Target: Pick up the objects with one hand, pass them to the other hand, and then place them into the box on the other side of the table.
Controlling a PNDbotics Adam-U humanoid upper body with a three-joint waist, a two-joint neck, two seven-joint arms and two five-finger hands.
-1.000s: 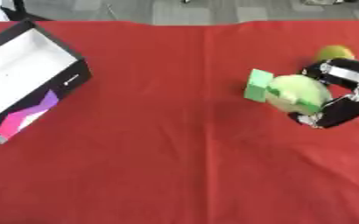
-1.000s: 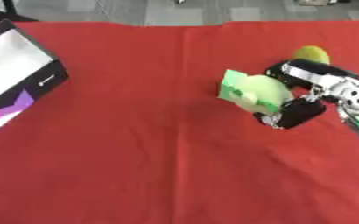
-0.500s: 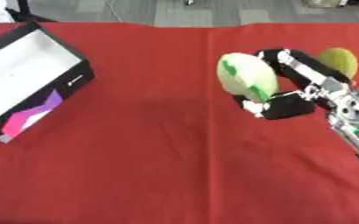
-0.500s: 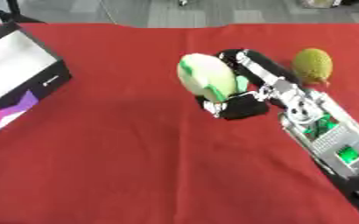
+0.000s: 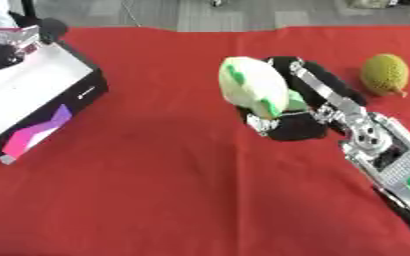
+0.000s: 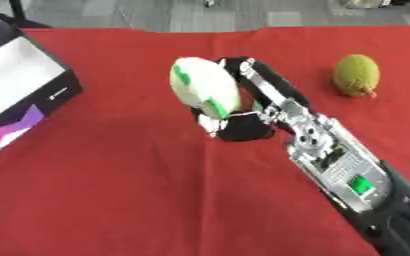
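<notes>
My right hand (image 5: 298, 126) is shut on a pale green and white rounded object (image 5: 254, 86) with bright green marks, and holds it up over the middle of the red table (image 5: 156, 190). A bumpy yellow-green fruit (image 6: 355, 74) lies on the cloth at the far right, apart from the hand. The box (image 5: 49, 124), white inside with black walls and a pink and purple pattern, lies open at the far left. A black and silver shape that looks like my left hand (image 5: 5, 44) shows at the top left over the box's far end.
The right forearm (image 6: 344, 170), silver with a green light, runs from the lower right corner to the centre. Grey floor lies beyond the table's far edge (image 5: 200, 27). Bare red cloth stretches between the held object and the box.
My right hand has lifted the pale green object from beside the yellow-green fruit and carried it left toward the table's middle. The view has not shifted.
</notes>
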